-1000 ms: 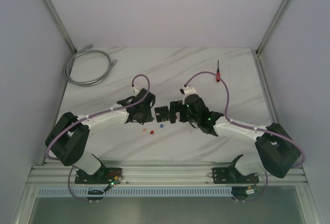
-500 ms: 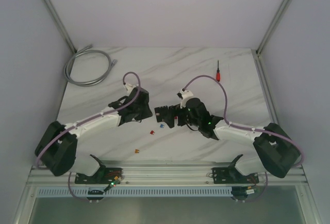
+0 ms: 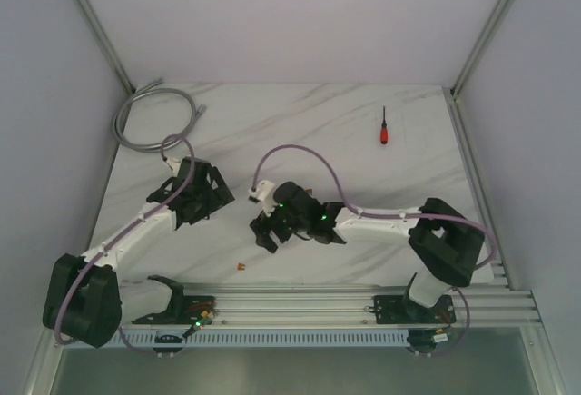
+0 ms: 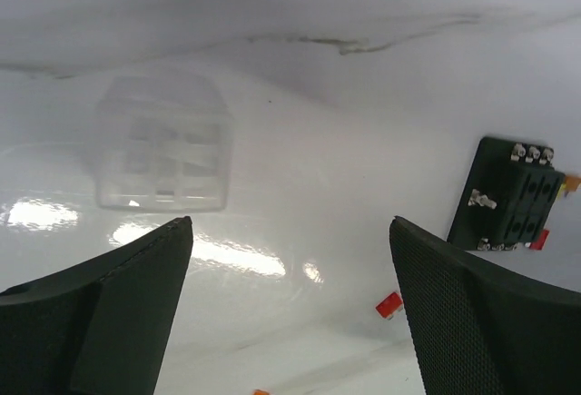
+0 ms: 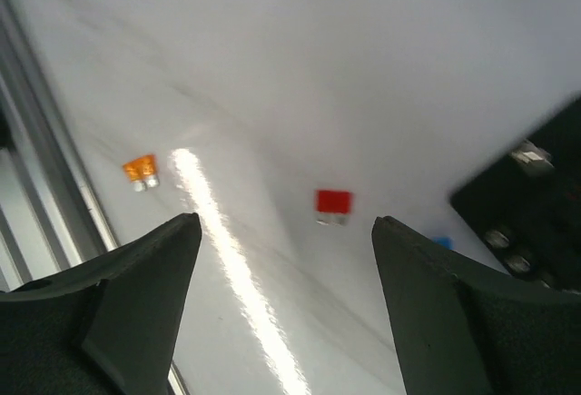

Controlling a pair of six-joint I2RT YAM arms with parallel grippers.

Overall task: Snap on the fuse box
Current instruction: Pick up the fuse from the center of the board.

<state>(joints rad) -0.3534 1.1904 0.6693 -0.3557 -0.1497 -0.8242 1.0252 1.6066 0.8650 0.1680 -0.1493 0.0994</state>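
Two grippers are seen, both wide open with nothing held: the left gripper (image 4: 290, 227) and the right gripper (image 5: 283, 222). The black fuse box (image 4: 508, 197) is laid flat on the white table (image 4: 345, 141), near the right gripper. A clear cover (image 4: 162, 145) is laid apart from it, in front of the left gripper. It is judged that the cover should be picked up by its sides, lined up square over the box, and pushed down evenly until a click is felt, while the box is held so that it cannot slide. The loose red fuse (image 5: 333, 202) and orange fuse (image 5: 140, 170) should be kept out from under it. No brand or writing can be read.
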